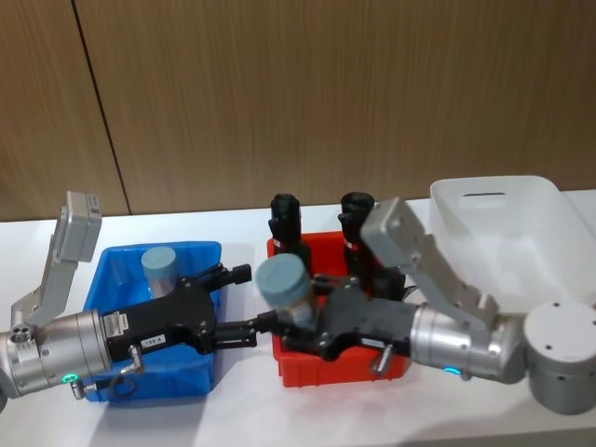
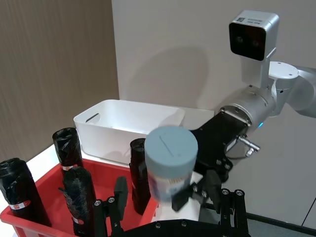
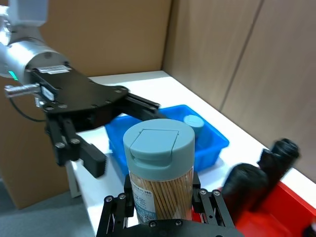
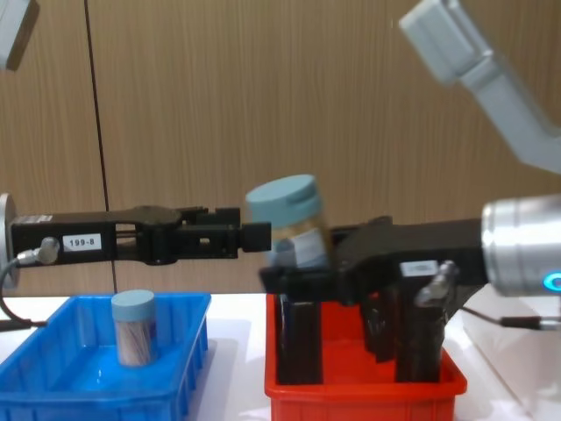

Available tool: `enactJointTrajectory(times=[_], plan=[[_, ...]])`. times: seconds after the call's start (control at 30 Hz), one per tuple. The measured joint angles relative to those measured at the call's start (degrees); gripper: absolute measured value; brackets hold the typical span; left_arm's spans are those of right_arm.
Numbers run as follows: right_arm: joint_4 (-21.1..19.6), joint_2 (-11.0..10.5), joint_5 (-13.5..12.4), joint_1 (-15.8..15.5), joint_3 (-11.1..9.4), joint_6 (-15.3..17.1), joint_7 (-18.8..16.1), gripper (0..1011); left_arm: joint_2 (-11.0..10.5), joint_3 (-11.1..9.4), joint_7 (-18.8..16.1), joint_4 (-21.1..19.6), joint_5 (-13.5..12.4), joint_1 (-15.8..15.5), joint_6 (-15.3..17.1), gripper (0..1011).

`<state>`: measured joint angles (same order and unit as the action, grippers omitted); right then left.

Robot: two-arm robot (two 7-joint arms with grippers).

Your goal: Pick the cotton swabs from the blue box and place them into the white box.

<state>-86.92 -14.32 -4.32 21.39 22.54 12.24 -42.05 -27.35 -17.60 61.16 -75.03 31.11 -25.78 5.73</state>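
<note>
A cotton swabs jar with a pale blue lid hangs in the air above the gap between the blue box and the red bin. My right gripper is shut on its lower body, and the right wrist view shows the sticks inside the jar up close. From the left, my left gripper points at the jar with its fingers spread open on either side, not touching it. A second jar stands upright in the blue box. The white box stands at the far right.
A red bin holding several tall black rolls sits between the blue box and the white box, under my right arm. A brown panelled wall closes off the back of the white table.
</note>
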Motion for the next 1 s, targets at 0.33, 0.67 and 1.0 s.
enactJointTrajectory(times=[0.33,0.67,1.0], plan=[[-1.82,-3.78,-3.03,-1.93,-2.88,-0.50,3.66,621,0.00,0.00,0.00,0.00,0.00,0.00,0.00,1004],[-3.02,-7.87,-6.32,-3.39,-6.44,-1.28,8.28,621,0.00,0.00,0.00,0.00,0.00,0.00,0.00,1004],[-1.67,-10.06,-8.05,-3.01,-9.14,-1.41,13.32,621,0.00,0.00,0.00,0.00,0.01,0.00,0.00,1004]])
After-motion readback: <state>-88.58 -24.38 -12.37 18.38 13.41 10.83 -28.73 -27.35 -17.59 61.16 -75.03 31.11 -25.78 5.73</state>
